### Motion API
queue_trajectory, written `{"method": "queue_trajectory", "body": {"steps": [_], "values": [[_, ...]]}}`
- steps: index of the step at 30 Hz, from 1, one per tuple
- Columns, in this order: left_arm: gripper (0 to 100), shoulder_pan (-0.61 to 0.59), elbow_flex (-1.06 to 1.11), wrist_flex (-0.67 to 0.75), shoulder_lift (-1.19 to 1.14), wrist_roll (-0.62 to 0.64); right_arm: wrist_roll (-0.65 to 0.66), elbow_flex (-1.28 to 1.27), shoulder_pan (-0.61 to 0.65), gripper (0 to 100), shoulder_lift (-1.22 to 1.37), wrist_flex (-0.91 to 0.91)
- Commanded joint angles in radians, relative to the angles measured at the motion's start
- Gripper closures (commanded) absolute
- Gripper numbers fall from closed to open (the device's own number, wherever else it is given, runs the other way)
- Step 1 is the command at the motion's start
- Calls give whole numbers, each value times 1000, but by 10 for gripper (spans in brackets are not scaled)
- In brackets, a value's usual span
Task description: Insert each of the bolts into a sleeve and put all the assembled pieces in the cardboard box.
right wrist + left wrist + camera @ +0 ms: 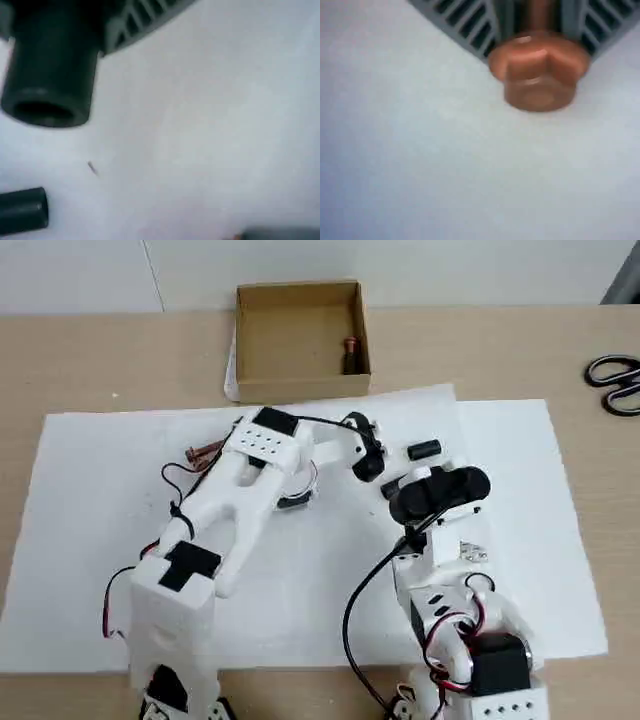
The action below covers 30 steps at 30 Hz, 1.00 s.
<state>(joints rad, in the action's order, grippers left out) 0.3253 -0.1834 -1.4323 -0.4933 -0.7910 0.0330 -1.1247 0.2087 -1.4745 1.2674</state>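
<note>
In the left wrist view my left gripper (537, 27) is shut on a copper bolt (538, 70); its hex head sticks out past the ribbed grey fingers (465, 20), just above the white paper. My right gripper (60, 20) is shut on a black sleeve (50, 75), open end outward. In the high view the left gripper (366, 452) and the right gripper (397, 487) are close together at mid-table. A loose sleeve (424, 450) lies beside them, also seen as the second sleeve (22, 210). More bolts (204, 452) lie left of the left arm.
The cardboard box (300, 300) stands at the back with one assembled piece (350, 354) in its right corner. White paper (100, 540) covers the table. Scissors (615, 382) lie at the far right edge.
</note>
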Motion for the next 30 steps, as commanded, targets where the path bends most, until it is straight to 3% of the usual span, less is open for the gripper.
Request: {"method": "queue_trajectory", "body": {"steps": [1,8,15,25,30], "values": [[993,12,-174,-118,20,12,5,5,-5,995,-13,-22],[993,35,-455,-304,20,64,-34,43,-5,995,-13,-22],[991,32,-717,-322,44,192,-44,92,1,995,-13,-16],[993,60,-751,-321,377,227,-43,97,1,995,-13,-24],[993,44,-754,-319,468,439,-48,97,1,995,-15,-70]]}}
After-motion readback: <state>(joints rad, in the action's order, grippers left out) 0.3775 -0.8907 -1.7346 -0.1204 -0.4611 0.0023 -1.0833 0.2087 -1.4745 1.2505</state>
